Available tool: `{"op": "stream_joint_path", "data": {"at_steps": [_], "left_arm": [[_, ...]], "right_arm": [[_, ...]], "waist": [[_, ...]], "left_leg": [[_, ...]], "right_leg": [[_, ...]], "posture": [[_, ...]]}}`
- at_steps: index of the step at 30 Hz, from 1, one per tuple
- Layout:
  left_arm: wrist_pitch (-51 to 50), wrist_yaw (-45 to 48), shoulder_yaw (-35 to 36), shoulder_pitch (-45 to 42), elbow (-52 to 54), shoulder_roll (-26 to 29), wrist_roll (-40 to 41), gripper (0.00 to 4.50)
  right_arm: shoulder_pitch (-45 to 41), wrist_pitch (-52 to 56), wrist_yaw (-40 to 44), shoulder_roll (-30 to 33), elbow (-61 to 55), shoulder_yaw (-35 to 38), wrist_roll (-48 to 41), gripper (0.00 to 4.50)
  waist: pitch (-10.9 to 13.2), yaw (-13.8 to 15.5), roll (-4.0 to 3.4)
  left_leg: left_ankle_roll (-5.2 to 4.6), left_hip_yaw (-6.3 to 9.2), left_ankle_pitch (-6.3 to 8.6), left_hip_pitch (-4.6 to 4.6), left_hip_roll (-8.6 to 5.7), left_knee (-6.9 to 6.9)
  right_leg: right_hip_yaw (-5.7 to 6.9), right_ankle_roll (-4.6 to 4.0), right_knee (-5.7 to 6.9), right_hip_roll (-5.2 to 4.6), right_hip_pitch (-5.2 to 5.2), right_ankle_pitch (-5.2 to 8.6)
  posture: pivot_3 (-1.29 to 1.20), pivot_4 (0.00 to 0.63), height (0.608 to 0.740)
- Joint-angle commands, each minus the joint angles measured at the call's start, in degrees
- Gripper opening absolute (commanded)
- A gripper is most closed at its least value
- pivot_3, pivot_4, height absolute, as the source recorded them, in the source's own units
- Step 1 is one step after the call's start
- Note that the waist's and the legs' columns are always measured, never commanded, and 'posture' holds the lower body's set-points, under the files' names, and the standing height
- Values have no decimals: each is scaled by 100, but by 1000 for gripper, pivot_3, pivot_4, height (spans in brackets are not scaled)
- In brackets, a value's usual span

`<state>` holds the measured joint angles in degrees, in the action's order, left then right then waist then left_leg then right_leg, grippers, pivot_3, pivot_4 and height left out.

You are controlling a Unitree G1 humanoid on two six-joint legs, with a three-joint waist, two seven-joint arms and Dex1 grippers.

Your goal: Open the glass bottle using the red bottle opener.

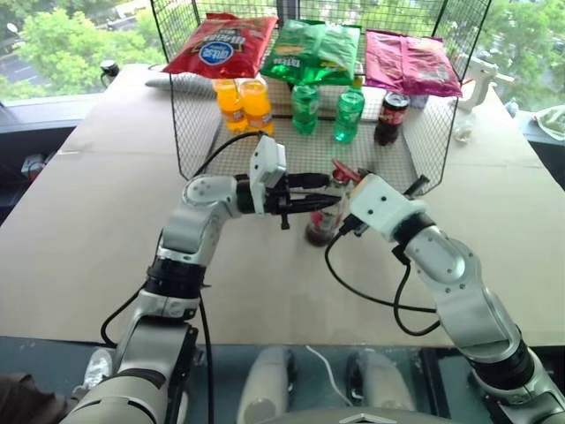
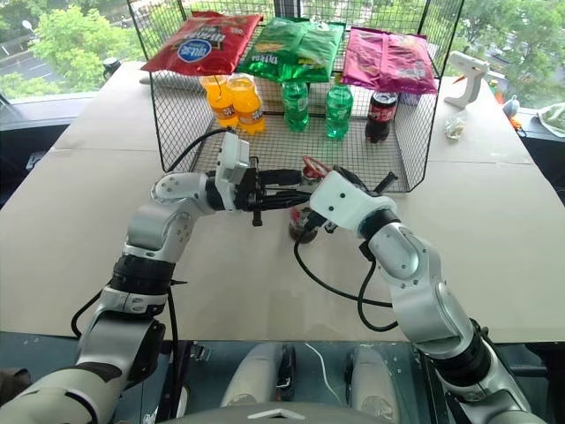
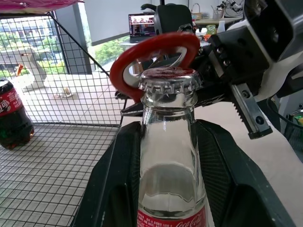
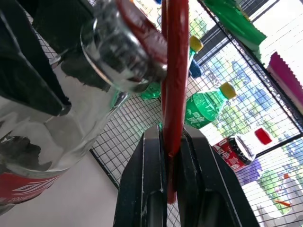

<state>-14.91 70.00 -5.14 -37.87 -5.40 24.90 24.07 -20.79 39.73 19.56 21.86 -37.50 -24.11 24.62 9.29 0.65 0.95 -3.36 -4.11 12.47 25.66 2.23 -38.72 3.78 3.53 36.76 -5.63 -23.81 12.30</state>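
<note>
Between our left fingers point(image 3: 118, 189) sits the glass bottle point(image 3: 168, 156), gripped; right fingers point(image 4: 194, 179) clamp red bottle opener point(image 3: 156, 56) behind its cap, still on.

We saw a wide tan table point(image 1: 79, 221) under bright daylight, with large windows point(image 1: 53, 44) behind it looking onto green trees point(image 2: 53, 35). A black wire basket point(image 1: 190, 124) stood at the far side of the table. Beyond the mesh, an open laptop point(image 3: 142, 26) sat on a desk in the room.
</note>
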Motion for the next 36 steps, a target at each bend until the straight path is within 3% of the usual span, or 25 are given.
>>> {"op": "stream_joint_path", "data": {"at_steps": [1,5,6,7,18,21,24,36], "left_arm": [[-35,39,-80,138,80,130,-69,2225],[42,23,-83,148,23,153,-116,3629],[72,21,-92,150,-3,144,-142,4276],[94,14,-96,146,-30,126,-163,4465],[273,-40,-177,-98,-404,-130,-276,4465],[265,-27,-173,-143,-439,-144,-258,3589],[250,-4,-163,-142,-427,-129,-247,2220],[234,-20,-141,-96,-337,-111,-221,2229]], "right_arm": [[-4,-176,10,-83,-112,0,105,0],[-31,-286,79,-104,-62,8,89,0],[-39,-323,99,-103,-45,15,81,0],[-48,-351,118,-104,-28,18,79,0],[-61,-534,228,-146,101,94,90,0],[-49,-547,247,-163,102,112,113,0],[-27,-552,263,-198,96,121,145,0],[106,-563,206,-399,114,181,84,0]], "waist": [[0,-1,0],[3,10,-2],[3,9,-2],[3,5,-2],[3,-1,-2],[3,-1,-2],[3,-4,-2],[3,-4,-2]], "left_leg": [[0,0,0,0,0,0],[0,-1,0,4,0,0],[1,0,-1,6,0,0],[2,-1,-1,6,0,0],[0,-1,0,5,0,1],[0,-1,0,5,0,1],[0,-1,0,5,0,2],[0,-1,0,5,0,2]], "right_leg": [[0,-1,0,0,0,1],[0,-6,0,0,-4,4],[1,-7,0,0,-6,4],[0,-7,-1,0,-5,4],[0,-5,-1,1,-6,4],[0,-2,-1,1,-6,1],[-1,0,-1,1,-6,0],[0,0,-1,1,-6,0]], "posture": [[0,150,740],[0,150,740],[0,150,740],[0,150,740],[0,150,740],[0,150,740],[0,150,740],[0,150,740]]}}
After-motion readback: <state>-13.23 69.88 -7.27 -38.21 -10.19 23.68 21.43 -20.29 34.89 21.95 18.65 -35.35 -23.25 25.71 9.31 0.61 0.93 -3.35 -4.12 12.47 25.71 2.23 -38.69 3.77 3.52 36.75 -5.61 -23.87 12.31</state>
